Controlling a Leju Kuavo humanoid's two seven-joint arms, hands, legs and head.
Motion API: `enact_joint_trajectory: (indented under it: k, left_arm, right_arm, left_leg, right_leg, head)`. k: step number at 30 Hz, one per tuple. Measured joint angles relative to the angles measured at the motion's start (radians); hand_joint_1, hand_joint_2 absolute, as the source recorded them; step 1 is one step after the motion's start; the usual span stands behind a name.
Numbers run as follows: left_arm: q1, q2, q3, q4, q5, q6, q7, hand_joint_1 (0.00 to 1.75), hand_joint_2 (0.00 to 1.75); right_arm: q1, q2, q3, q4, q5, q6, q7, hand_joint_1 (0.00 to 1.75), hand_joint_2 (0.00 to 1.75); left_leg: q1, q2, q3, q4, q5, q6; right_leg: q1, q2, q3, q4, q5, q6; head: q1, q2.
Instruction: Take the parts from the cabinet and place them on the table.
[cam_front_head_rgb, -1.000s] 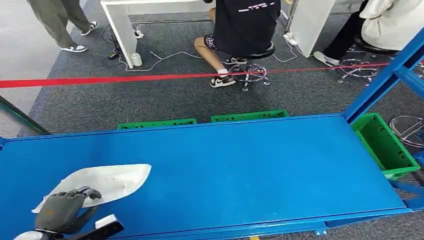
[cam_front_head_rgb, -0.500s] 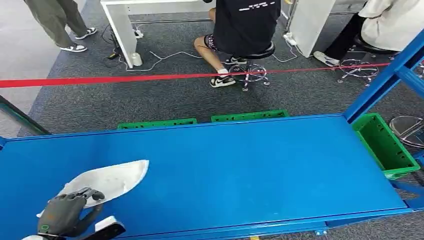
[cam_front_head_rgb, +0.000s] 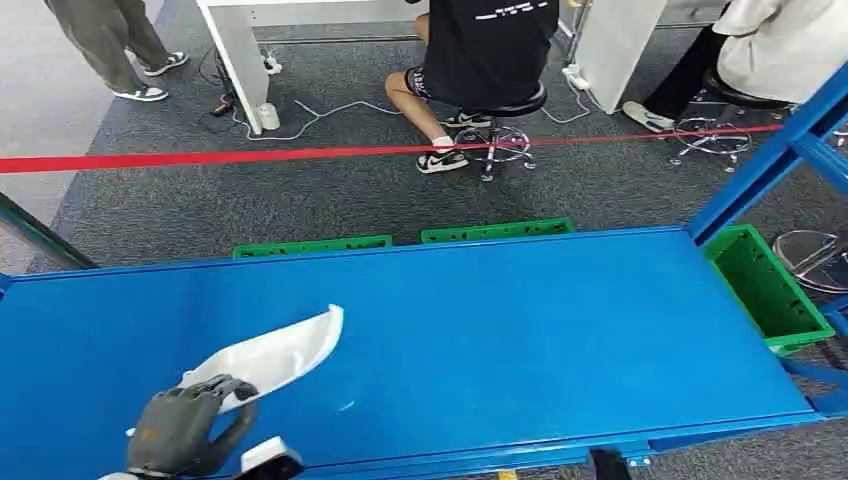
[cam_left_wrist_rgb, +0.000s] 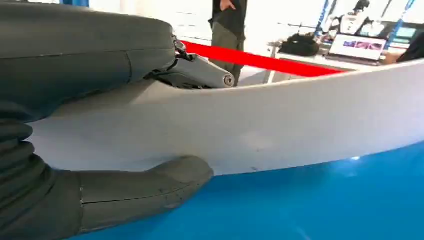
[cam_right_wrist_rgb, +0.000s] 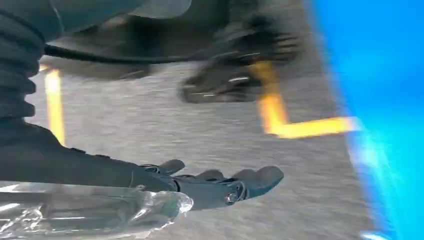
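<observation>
My left hand (cam_front_head_rgb: 180, 432) is down at the near left corner of the blue table (cam_front_head_rgb: 520, 330), clamped on the white part (cam_front_head_rgb: 275, 355). In the left wrist view the thumb (cam_left_wrist_rgb: 145, 187) sits under the part's (cam_left_wrist_rgb: 280, 125) rim and the fingers (cam_left_wrist_rgb: 100, 55) lie over its top, so it's a solid hold. The part is a long curved white shell, and its pointed end sticks out from the hand toward the middle of the table, tilted up a bit. I can't tell if the low end touches the surface.

My right hand (cam_right_wrist_rgb: 200, 187) hangs off the table's near edge over grey carpet (cam_right_wrist_rgb: 200, 135) with yellow floor tape (cam_right_wrist_rgb: 280, 115). Its fingers (cam_right_wrist_rgb: 250, 180) are stretched out and apart. There's something clear and shiny along the hand's lower side in that view, too blurry to identify, so I can't tell whether it's holding anything.

Past the far edge there are green bins (cam_front_head_rgb: 400, 240), another green bin (cam_front_head_rgb: 770, 290) at the right end, red tape (cam_front_head_rgb: 300, 155), and a person on a stool (cam_front_head_rgb: 490, 60).
</observation>
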Motion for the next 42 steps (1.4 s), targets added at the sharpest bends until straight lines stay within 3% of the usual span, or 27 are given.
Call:
enact_joint_trajectory:
  k: [2,3,4,6,8,9,11,12,13,15,17,18,19,22,23,24,27,28,29,30,32,34,37,38,39,40,42]
  left_arm:
    - [-0.002,0.035,-0.089,0.004,0.013,0.019,0.063,1.75,1.75]
    - [0.000,0.053,-0.128,0.004,0.019,0.027,0.100,1.75,1.75]
    - [0.002,0.077,-0.166,0.004,0.024,0.035,0.140,1.75,1.75]
    - [0.003,0.128,-0.234,0.004,0.030,0.045,0.206,1.75,1.75]
    - [0.008,0.161,-0.280,0.004,0.034,0.051,0.227,1.75,1.75]
    - [0.009,0.173,-0.297,0.004,0.034,0.054,0.234,1.75,1.75]
    - [0.007,0.199,-0.326,0.004,0.034,0.058,0.244,1.75,1.75]
    - [0.007,0.208,-0.336,0.004,0.034,0.059,0.247,1.75,1.75]
    - [0.008,0.217,-0.344,0.004,0.034,0.059,0.247,1.75,1.75]
    - [0.007,0.230,-0.361,0.004,0.031,0.064,0.251,1.75,1.75]
    - [0.007,0.244,-0.381,0.004,0.028,0.069,0.256,1.75,1.75]
    - [0.005,0.251,-0.393,0.004,0.028,0.072,0.265,1.75,1.75]
    - [0.003,0.256,-0.402,0.004,0.028,0.075,0.272,1.75,1.75]
    - [-0.003,0.277,-0.430,0.003,0.026,0.082,0.306,1.75,1.75]
    - [-0.007,0.283,-0.437,0.002,0.025,0.084,0.311,1.75,1.75]
    - [-0.012,0.289,-0.446,0.002,0.022,0.087,0.317,1.75,1.75]
    - [-0.019,0.304,-0.463,0.000,0.015,0.100,0.329,1.75,1.75]
    - [-0.022,0.309,-0.467,0.000,0.014,0.101,0.334,1.75,1.75]
    - [-0.023,0.314,-0.470,0.000,0.013,0.104,0.340,1.75,1.75]
    - [-0.026,0.318,-0.474,0.000,0.011,0.107,0.345,1.75,1.75]
    - [-0.030,0.328,-0.485,0.000,0.009,0.111,0.358,1.75,1.75]
    - [-0.032,0.334,-0.490,-0.003,0.007,0.114,0.364,1.75,1.75]
    - [-0.036,0.342,-0.497,-0.004,0.007,0.116,0.369,1.75,1.75]
    - [-0.036,0.344,-0.496,-0.005,0.007,0.116,0.370,1.75,1.75]
    - [-0.037,0.347,-0.497,-0.006,0.007,0.115,0.370,1.75,1.75]
    - [-0.037,0.349,-0.498,-0.006,0.007,0.116,0.370,1.75,1.75]
    - [-0.039,0.352,-0.498,-0.006,0.007,0.116,0.370,1.75,1.75]
  right_arm:
    - [-0.079,0.000,0.037,0.040,0.002,0.001,0.012,0.00,1.75]
    - [-0.106,0.001,0.050,0.058,0.009,0.003,0.012,0.00,1.75]
    - [-0.122,0.002,0.056,0.072,0.016,0.006,0.011,0.00,1.75]
    - [-0.137,0.004,0.062,0.089,0.031,0.014,0.006,0.00,1.75]
    - [-0.146,0.010,0.068,0.101,0.036,0.019,0.001,0.00,1.75]
    - [-0.148,0.010,0.070,0.102,0.039,0.020,0.000,0.00,1.75]
    - [-0.149,0.010,0.074,0.103,0.043,0.021,-0.002,0.00,1.75]
    - [-0.149,0.010,0.075,0.104,0.043,0.021,-0.002,0.00,1.75]
    - [-0.149,0.010,0.075,0.106,0.043,0.021,-0.002,0.00,1.75]
    - [-0.149,0.010,0.075,0.107,0.044,0.021,-0.001,0.00,1.75]
    - [-0.150,0.010,0.076,0.107,0.045,0.021,0.003,0.00,1.75]
    - [-0.151,0.010,0.076,0.107,0.045,0.020,0.006,0.00,1.75]
    - [-0.155,0.010,0.076,0.107,0.045,0.019,0.008,0.00,1.75]
    - [-0.164,0.010,0.075,0.114,0.045,0.012,0.014,0.00,1.75]
    - [-0.165,0.010,0.075,0.117,0.045,0.011,0.014,0.00,1.75]
    - [-0.167,0.010,0.075,0.121,0.044,0.008,0.017,0.00,1.75]
    - [-0.176,0.010,0.074,0.132,0.043,0.000,0.018,0.00,1.75]
    - [-0.178,0.010,0.073,0.136,0.043,-0.003,0.018,0.00,1.75]
    - [-0.179,0.010,0.072,0.140,0.043,-0.006,0.018,0.00,1.75]
    - [-0.180,0.010,0.069,0.143,0.042,-0.011,0.018,0.00,1.75]
    - [-0.184,0.010,0.064,0.147,0.043,-0.018,0.016,0.00,1.75]
    - [-0.196,0.011,0.060,0.150,0.044,-0.021,0.014,0.00,1.75]
    - [-0.203,0.013,0.056,0.154,0.046,-0.022,0.013,0.00,1.75]
    - [-0.202,0.013,0.055,0.156,0.046,-0.022,0.013,0.00,1.75]
    - [-0.204,0.014,0.052,0.160,0.046,-0.022,0.013,0.00,1.75]
    - [-0.204,0.015,0.050,0.161,0.046,-0.022,0.013,0.00,1.75]
    - [-0.205,0.016,0.049,0.162,0.046,-0.022,0.013,0.00,1.75]
  left_leg:
    - [0.000,0.001,-0.001,0.000,0.006,-0.007]
    - [-0.005,-0.001,-0.003,0.001,0.011,-0.012]
    - [-0.004,-0.004,-0.004,0.001,0.018,-0.016]
    - [0.000,-0.009,-0.009,-0.002,0.031,-0.026]
    - [-0.001,-0.011,-0.020,0.002,0.024,-0.040]
    - [0.001,-0.009,-0.034,0.031,-0.019,-0.053]
    - [0.016,-0.007,-0.089,0.177,-0.123,-0.071]
    - [0.023,-0.007,-0.116,0.259,-0.160,-0.078]
    - [0.028,-0.007,-0.124,0.299,-0.170,-0.082]
    - [0.036,-0.006,-0.073,0.243,-0.127,-0.090]
    - [0.043,-0.006,0.048,0.062,-0.059,-0.098]
    - [0.046,-0.007,0.095,-0.014,-0.068,-0.102]
    - [0.039,-0.015,0.099,-0.023,-0.061,-0.085]
    - [0.035,-0.010,0.084,-0.017,-0.054,-0.061]
    - [0.041,0.000,0.074,-0.023,-0.044,-0.045]
    - [0.040,0.004,0.066,-0.023,-0.037,-0.035]
    - [0.035,0.017,0.033,-0.021,-0.013,-0.022]
    - [0.031,0.024,0.022,-0.021,-0.004,-0.020]
    - [0.027,0.029,0.012,-0.021,0.004,-0.019]
    - [0.023,0.036,0.001,-0.021,0.013,-0.017]
    - [0.016,0.046,-0.017,-0.020,0.029,-0.018]
    - [0.011,0.059,-0.024,-0.017,0.042,-0.026]
    - [0.019,0.088,-0.020,-0.023,0.064,-0.039]
    - [0.016,0.095,-0.023,-0.023,0.071,-0.044]
    - [0.020,0.070,-0.033,-0.012,0.042,-0.056]
    - [0.022,0.037,-0.050,0.032,-0.023,-0.065]
    - [0.028,0.018,-0.096,0.188,-0.147,-0.075]
  right_leg:
    - [-0.001,0.000,0.096,-0.184,0.083,-0.001]
    - [0.002,0.001,0.113,-0.218,0.072,-0.006]
    - [0.002,0.002,0.111,-0.215,0.090,-0.016]
    - [0.006,0.001,0.095,-0.218,0.094,-0.025]
    - [-0.005,-0.001,0.085,-0.226,0.113,-0.041]
    - [-0.006,0.001,0.077,-0.226,0.121,-0.048]
    - [-0.008,-0.001,0.052,-0.225,0.139,-0.050]
    - [-0.008,-0.003,0.039,-0.224,0.147,-0.048]
    - [-0.009,-0.005,0.029,-0.224,0.154,-0.046]
    - [-0.013,-0.008,0.013,-0.223,0.165,-0.040]
    - [-0.021,-0.007,0.006,-0.223,0.175,-0.029]
    - [-0.019,-0.006,0.002,-0.222,0.179,-0.022]
    - [-0.017,-0.005,-0.003,-0.222,0.184,-0.016]
    - [-0.019,0.004,-0.008,-0.226,0.205,0.006]
    - [-0.021,0.006,-0.017,-0.222,0.201,0.011]
    - [-0.021,0.002,-0.031,-0.197,0.164,0.014]
    - [-0.019,0.001,-0.099,0.015,0.016,0.021]
    - [-0.019,0.001,-0.110,0.072,-0.001,0.021]
    - [-0.018,0.001,-0.101,0.084,0.012,0.018]
    - [-0.016,0.000,-0.068,0.052,0.050,0.014]
    - [-0.009,-0.019,0.043,-0.104,0.116,-0.002]
    - [0.005,-0.078,0.140,-0.261,0.076,-0.012]
    - [0.013,-0.048,0.111,-0.252,0.101,-0.028]
    - [0.009,-0.040,0.102,-0.259,0.116,-0.034]
    - [0.003,-0.035,0.091,-0.261,0.130,-0.039]
    - [0.000,-0.025,0.075,-0.261,0.144,-0.044]
    - [-0.003,-0.005,0.041,-0.261,0.174,-0.046]
  head:
    - [0.001,0.000]
    - [0.000,0.000]
    - [-0.001,0.000]
    - [-0.002,0.000]
    - [0.002,0.000]
    - [-0.008,0.000]
    - [-0.012,0.000]
    - [-0.012,0.000]
    - [-0.012,0.000]
    - [-0.012,0.000]
    - [-0.012,0.000]
    - [-0.016,0.000]
    - [-0.015,0.000]
    - [-0.014,0.000]
    - [-0.016,0.000]
    - [-0.011,0.000]
    - [-0.008,0.000]
    - [-0.008,0.000]
    - [-0.009,0.000]
    - [-0.008,0.000]
    - [-0.009,0.000]
    - [-0.009,0.000]
    - [-0.004,0.000]
    - [-0.005,0.000]
    - [-0.005,0.000]
    - [-0.009,0.000]
    - [-0.010,0.000]
